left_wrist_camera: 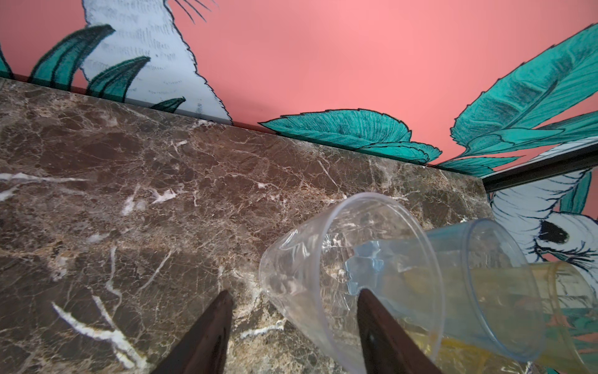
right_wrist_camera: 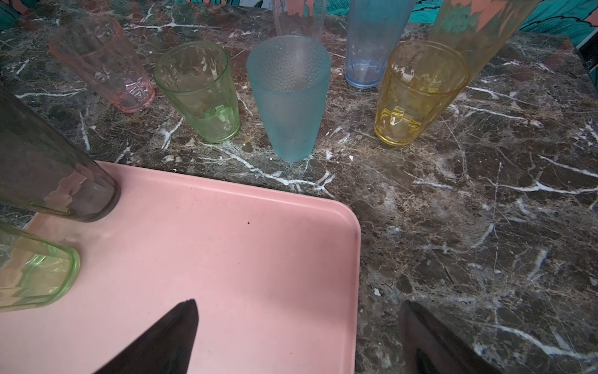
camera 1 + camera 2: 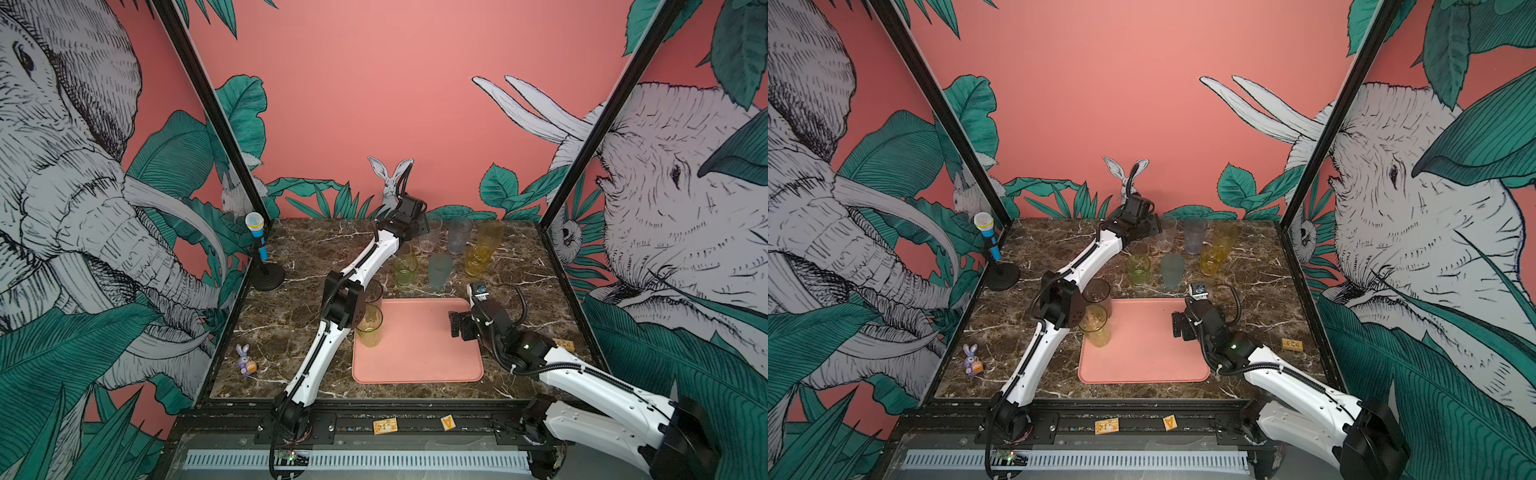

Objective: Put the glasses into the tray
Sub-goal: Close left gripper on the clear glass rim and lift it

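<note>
Left gripper (image 1: pixel 293 293): fingers apart, gripping nothing; clear glass (image 1: pixel 301 259) partly between them, contact unclear. Right gripper (image 2: pixel 297 302): fingers spread wide, empty, straddling a corner of the tray (image 2: pixel 226 233); grey glass (image 2: pixel 48 162) and green glass (image 2: pixel 35 275) stand on it beyond one finger

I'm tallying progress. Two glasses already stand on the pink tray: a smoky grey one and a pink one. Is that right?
Not quite. Two glasses do stand on the tray, but beside the smoky grey glass is a green glass, not a pink one. The right wrist view shows it; the pink glass stands on the marble table, off the tray.
</note>
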Robot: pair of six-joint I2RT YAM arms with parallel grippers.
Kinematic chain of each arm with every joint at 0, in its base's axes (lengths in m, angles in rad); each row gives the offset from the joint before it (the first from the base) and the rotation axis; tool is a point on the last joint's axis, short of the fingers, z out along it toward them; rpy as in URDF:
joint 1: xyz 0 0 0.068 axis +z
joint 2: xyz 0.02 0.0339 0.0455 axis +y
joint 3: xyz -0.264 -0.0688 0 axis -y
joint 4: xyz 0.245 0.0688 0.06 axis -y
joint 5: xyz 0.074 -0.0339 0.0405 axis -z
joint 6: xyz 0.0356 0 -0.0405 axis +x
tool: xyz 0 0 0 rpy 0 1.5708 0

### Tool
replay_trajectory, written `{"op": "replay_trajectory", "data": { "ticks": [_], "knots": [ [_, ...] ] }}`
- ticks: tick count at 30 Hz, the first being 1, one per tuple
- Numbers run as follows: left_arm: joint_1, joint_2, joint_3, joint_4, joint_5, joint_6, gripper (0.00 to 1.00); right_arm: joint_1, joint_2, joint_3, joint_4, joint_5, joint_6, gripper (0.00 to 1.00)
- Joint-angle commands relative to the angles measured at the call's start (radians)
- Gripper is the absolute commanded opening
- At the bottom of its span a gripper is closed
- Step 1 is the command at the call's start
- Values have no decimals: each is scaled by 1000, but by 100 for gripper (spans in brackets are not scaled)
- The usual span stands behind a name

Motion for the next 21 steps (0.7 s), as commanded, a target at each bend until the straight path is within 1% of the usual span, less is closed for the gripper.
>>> {"op": "replay_trajectory", "data": {
  "ticks": [1,5,7,11,21],
  "knots": [
    [7,4,28,12,-5,-19,62,-5,-11,23,-1,25,18,99],
    [6,6,28,0,-5,-21,60,-4,-14,22,-1,26,19,99],
    [6,6,27,-8,-2,-22,55,-4,-16,22,0,26,19,99],
    [6,6,28,-18,-3,-21,51,-5,-16,20,0,26,19,99],
    [9,-30,-4,-21,-11,-7,38,-5,-22,16,2,27,22,99]
  ]
}}
